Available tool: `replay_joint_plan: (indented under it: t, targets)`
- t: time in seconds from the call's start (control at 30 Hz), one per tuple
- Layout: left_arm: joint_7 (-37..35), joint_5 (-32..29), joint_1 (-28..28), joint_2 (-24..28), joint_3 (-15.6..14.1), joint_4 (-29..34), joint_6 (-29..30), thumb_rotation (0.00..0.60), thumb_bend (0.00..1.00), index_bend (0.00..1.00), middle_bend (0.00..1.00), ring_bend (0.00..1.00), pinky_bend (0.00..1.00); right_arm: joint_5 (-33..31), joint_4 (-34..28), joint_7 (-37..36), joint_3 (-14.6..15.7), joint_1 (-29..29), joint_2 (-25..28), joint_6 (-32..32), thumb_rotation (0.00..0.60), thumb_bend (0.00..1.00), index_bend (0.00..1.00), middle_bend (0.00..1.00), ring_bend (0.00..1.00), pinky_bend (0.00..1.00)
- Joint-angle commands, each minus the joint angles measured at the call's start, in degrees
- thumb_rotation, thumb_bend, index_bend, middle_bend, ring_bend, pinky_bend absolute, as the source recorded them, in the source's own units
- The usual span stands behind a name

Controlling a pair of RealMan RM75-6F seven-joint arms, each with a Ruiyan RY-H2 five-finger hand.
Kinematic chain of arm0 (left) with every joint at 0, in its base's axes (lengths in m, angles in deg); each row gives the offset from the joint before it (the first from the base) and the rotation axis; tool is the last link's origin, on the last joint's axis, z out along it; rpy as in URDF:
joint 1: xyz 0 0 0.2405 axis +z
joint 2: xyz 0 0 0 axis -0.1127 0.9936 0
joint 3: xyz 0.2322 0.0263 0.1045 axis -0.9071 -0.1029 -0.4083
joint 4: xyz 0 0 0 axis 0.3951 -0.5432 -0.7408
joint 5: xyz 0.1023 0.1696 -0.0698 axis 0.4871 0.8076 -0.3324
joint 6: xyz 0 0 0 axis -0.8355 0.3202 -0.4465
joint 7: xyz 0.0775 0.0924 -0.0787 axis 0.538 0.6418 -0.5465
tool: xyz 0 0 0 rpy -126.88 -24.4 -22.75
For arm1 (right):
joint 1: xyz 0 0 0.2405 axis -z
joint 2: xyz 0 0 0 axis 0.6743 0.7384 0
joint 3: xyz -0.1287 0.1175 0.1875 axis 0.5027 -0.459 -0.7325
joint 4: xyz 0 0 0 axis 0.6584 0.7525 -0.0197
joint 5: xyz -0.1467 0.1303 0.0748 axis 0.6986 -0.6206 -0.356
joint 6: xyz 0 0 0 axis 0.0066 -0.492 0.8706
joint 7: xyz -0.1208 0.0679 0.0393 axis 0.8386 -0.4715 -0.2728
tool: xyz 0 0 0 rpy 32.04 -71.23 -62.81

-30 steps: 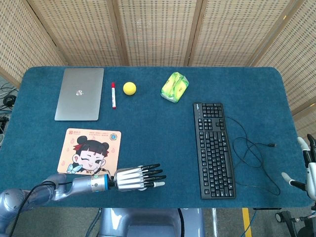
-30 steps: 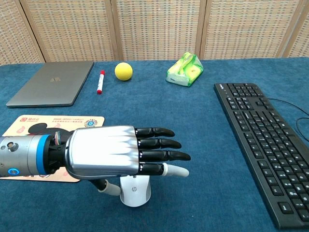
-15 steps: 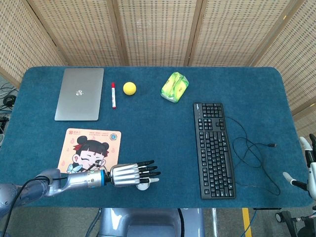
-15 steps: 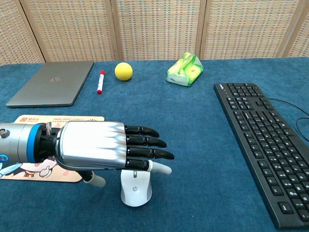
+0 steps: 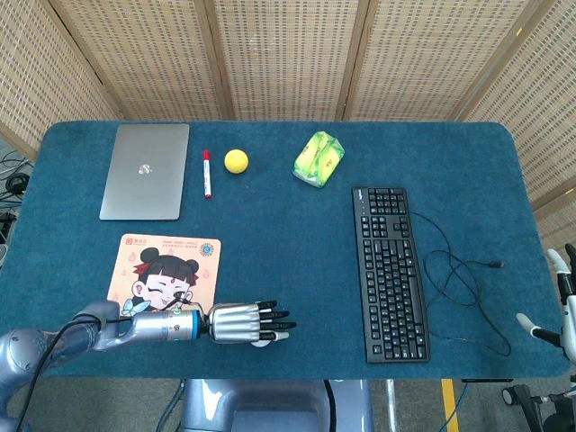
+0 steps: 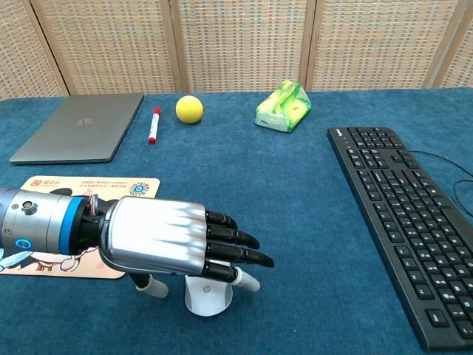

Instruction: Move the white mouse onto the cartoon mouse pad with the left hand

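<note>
On the blue table (image 5: pixel 288 270) sit 1 white mouse (image 6: pixel 208 294), 1 cartoon mouse pad (image 5: pixel 162 274), 1 closed silver laptop (image 5: pixel 146 171), 1 red marker (image 5: pixel 207 174), 1 yellow ball (image 5: pixel 236 160), 1 green-and-yellow packet (image 5: pixel 319 158) and 1 black keyboard (image 5: pixel 390 273) with its cable (image 5: pixel 459 279) looped on the cloth to the right. The white mouse lies near the front edge of the table, on the bare cloth just right of the cartoon mouse pad and not on it; in the head view only a small white sliver of it shows under the fingers. The left hand (image 6: pixel 174 240) hovers palm-down directly over the mouse, its dark fingers (image 6: pixel 233 248) stretched forward and slightly drooped, the thumb (image 6: pixel 148 285) hanging down at the mouse's left side. The chest view shows the mouse's front half and logo free below the palm, and the fingers are not wrapped around it, so the hand reads as released and grasping nothing; whether the palm touches the mouse's back cannot be told. The left forearm crosses the lower corner of the pad. The right hand (image 5: pixel 562 301) shows only partly at the far right frame edge, off the table, and it is open and empty.
</note>
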Motion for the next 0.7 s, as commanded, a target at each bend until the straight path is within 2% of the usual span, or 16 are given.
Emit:
replay_joint_plan:
  t: [0.03,0.2,0.43,0.57,0.7]
  targets:
    - [-0.3,-0.2,-1.1,0.0,-0.1,0.5,-1.6,0.6,0.23,0.19,0.07,0.13,0.25,-0.2,0.1,-0.2,-0.1,0.0,0.0,0.1,0.6,0.0,0.05,0.0,0.0,0.0]
    - [-0.1,-0.4,-2.2,0.1,-0.4,1.3,-3.4,0.6,0.27,0.26,0.14,0.19,0.27,-0.5,0.3,-0.6,-0.2,0.0,0.1,0.3,0.6,0.0,0.05,0.0,0.0,0.0]
    - [0.8,-1.5,-2.8,-0.2,-0.3,2.2,-5.5,0.6,0.34,0.41,0.27,0.29,0.32,-0.8,0.5,-1.1,-0.3,0.0,0.2,0.5,0.6,0.0,0.05,0.0,0.0,0.0]
    - [1.5,-1.2,-2.4,-0.4,-0.3,1.5,-3.9,0.6,0.34,0.54,0.37,0.38,0.35,-0.9,0.6,-1.4,-0.4,0.0,0.3,0.5,0.6,0.0,0.05,0.0,0.0,0.0]
    - [1.5,-0.9,-1.9,-0.3,-0.7,0.2,-2.0,0.6,0.33,0.59,0.42,0.42,0.37,-0.8,0.6,-1.3,-0.3,0.0,0.2,0.5,0.6,0.0,0.05,0.0,0.0,0.0]
